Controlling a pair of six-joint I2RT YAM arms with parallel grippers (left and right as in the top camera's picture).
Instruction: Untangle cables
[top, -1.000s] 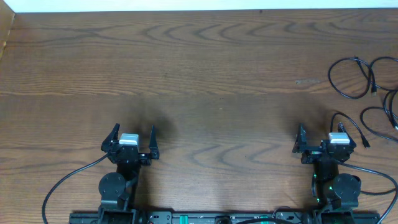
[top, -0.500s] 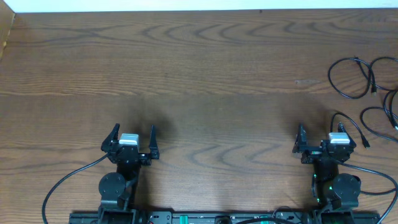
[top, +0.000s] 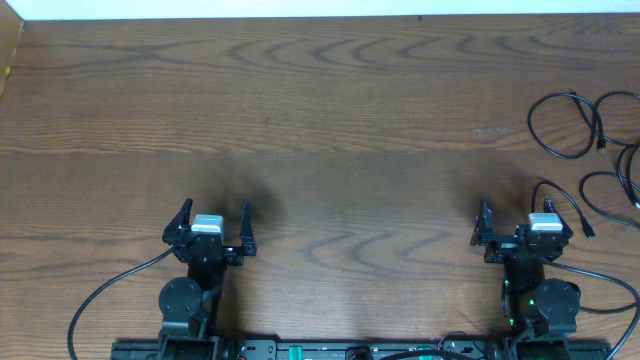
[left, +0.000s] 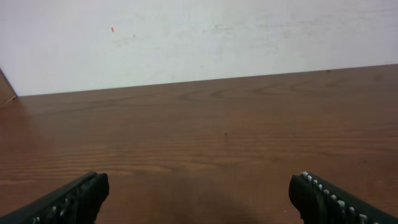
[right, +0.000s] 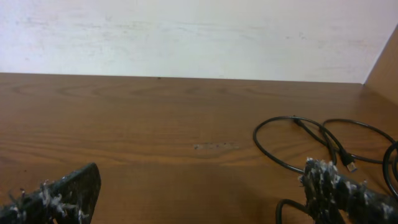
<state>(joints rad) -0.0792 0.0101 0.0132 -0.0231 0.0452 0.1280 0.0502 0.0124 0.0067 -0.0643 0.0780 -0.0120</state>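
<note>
Black and ridged, the fingers (left: 69, 198) of the left tool (top: 214, 211) stand spread wide, with nothing between them. In the left wrist view, only bare brown wood shows across the gap of the left tool (left: 199, 194). The right tool (top: 516, 209) is spread just as wide and also holds nothing. In its wrist view, its fingers (right: 61, 194) carry pale fuzz or lint on their edges, and the gap of the right tool (right: 199, 188) frames plain wood grain. Both tools sit high over the near edge of the desk (top: 320, 120), well apart from each other and pointing toward the far side.

The cables (top: 531, 116) lie at the right side of the desk, ahead and to the right of the right tool and far from the left one. They are thin black cords in several loose loops that overlap near the right edge. One loop is clearly rounded, and others run out of view. One strand curves down close beside the right tool's outer finger and ends in a small plug. Whether it touches the finger cannot be told. In the right wrist view the cables (right: 255, 138) lie flat on the wood, one loop crossing another, with a small plug end (right: 350, 167) just beyond the right finger.

Thicker black leads (top: 100, 292) trail from the arm bases. A white wall (left: 199, 37) rises behind the desk.
</note>
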